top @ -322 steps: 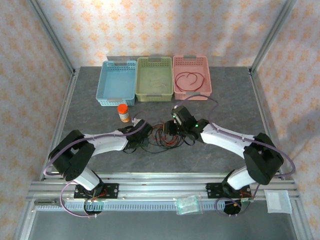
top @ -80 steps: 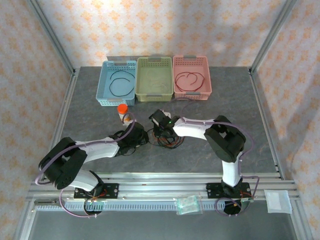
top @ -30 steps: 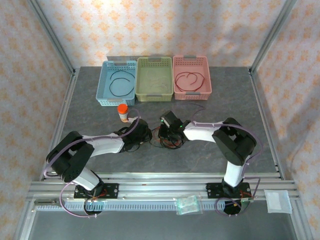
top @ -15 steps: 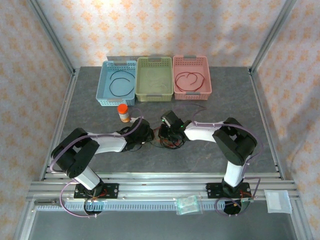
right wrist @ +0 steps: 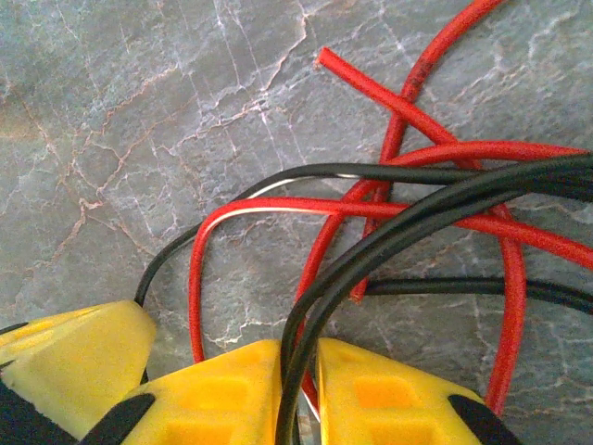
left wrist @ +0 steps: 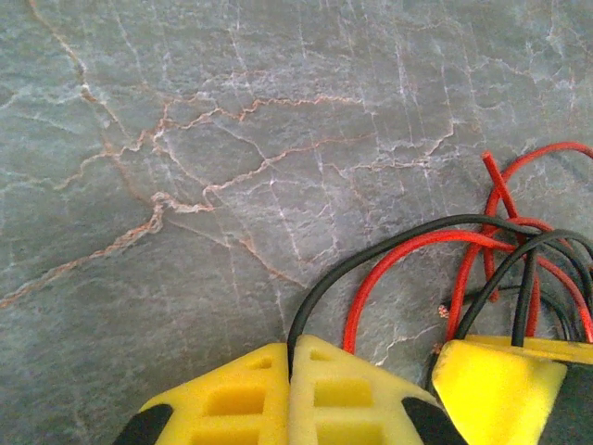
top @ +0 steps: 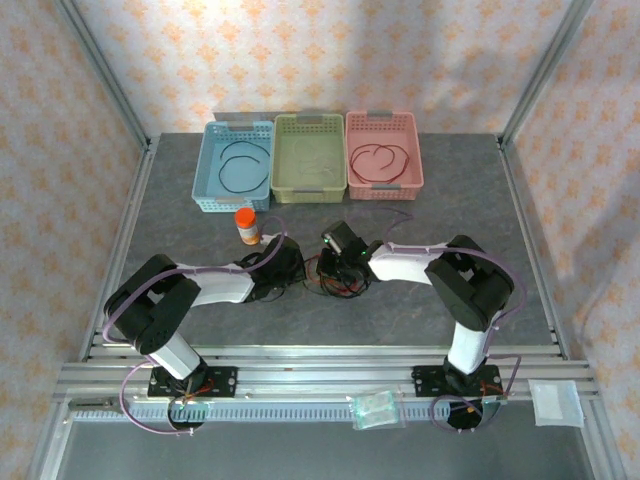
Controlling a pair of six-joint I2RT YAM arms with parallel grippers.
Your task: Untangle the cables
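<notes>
A tangle of red and black cables lies on the grey table between my two grippers. My left gripper sits at its left side. In the left wrist view, the left gripper is shut, a black cable runs down to its fingertips, and a red cable runs just beside the fingers. My right gripper is at the tangle's right side. In the right wrist view, the right gripper is shut on two black cables, with a red cable passing behind them. Other red strands cross over the black ones.
Three baskets stand at the back: blue holding a black cable loop, green, and pink holding a red cable loop. An orange-capped bottle stands just behind the left gripper.
My left gripper's jaws have closed. Both arms have stayed almost where they were at the tangle.
</notes>
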